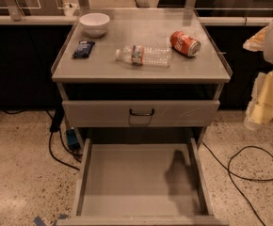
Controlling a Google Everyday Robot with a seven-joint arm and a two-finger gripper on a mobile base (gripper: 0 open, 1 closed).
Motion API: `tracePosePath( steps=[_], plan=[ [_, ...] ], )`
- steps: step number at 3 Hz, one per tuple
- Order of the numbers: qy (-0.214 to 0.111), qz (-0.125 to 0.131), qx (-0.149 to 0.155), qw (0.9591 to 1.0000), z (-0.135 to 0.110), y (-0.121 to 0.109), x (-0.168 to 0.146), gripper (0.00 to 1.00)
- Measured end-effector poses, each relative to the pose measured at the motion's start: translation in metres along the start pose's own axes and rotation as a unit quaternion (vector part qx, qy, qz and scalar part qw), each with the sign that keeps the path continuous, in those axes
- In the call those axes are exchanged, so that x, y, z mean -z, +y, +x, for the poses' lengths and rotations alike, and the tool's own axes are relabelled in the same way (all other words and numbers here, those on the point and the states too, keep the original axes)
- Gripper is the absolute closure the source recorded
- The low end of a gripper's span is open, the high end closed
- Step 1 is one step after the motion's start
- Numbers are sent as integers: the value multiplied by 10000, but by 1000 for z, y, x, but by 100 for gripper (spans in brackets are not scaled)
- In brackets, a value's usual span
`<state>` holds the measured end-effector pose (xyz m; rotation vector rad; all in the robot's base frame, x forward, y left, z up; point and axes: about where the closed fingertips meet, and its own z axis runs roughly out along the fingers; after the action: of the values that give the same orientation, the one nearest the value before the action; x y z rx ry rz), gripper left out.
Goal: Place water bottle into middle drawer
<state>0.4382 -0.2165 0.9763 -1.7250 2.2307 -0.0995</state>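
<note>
Water bottle (143, 55) lying sideways on surface (103, 68), well apart from gripper (262, 103) at right edge; its grip cannot be told.

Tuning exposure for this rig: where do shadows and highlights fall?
Camera view: dim warm light; a dark shadow lies right of centre in the open grey metal middle drawer; the pale gripper at the right edge is brightly lit; the clear crinkled plastic water bottle glints.

Bottle (143, 55): clear, crinkled, white cap, red-blue band; lies on side on cabinet top, cap pointing left. Drawer (127, 180): grey, shallow, pulled open, near, low. Gripper (260, 108): right edge, apart from both.
</note>
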Motion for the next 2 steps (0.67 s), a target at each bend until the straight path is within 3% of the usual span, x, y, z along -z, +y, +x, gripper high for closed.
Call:
tracePosePath(
  steps=[1,2],
  plan=[
    [3,9,29,10000,-1,0,-1,0],
    [10,22,312,9995,-14,-21,-23,0]
  ],
)
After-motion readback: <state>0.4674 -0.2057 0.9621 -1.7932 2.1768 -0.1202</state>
